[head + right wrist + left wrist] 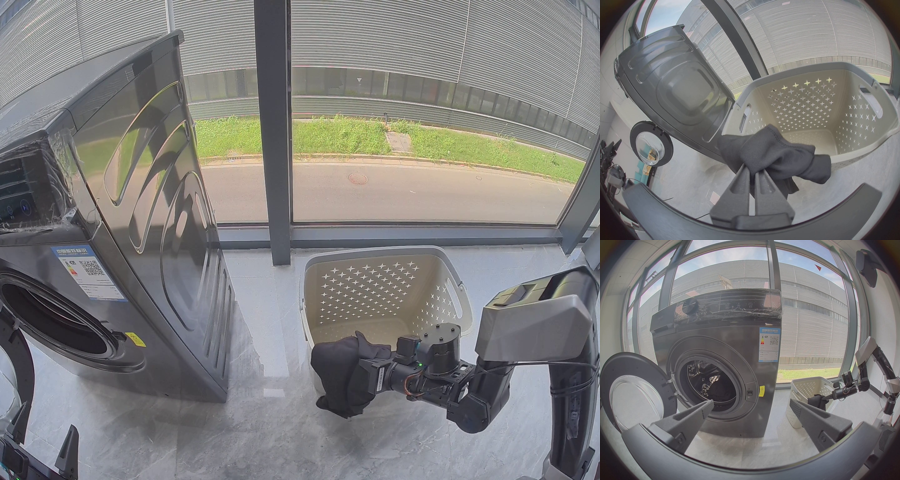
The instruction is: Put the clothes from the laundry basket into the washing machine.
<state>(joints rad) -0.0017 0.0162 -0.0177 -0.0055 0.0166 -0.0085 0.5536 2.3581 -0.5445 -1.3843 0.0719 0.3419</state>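
The dark grey metal front-loading washing machine (144, 219) stands well left of the right gripper (753, 172), door (634, 387) open; the cream perforated plastic laundry basket (381, 281) beyond that gripper looks emptied; the charcoal cloth garment (337, 375) hangs pinched in its fingers (739, 187), so loading it remains; the left wrist view looks into the drum (697, 371), dark clothes (718, 391) inside, ahead of the spread left gripper (751, 402); the head view catches its rim.

head: hi, down | L-wrist: low, faces washer (731, 343) | R-wrist: close | shared: basket (800, 103)
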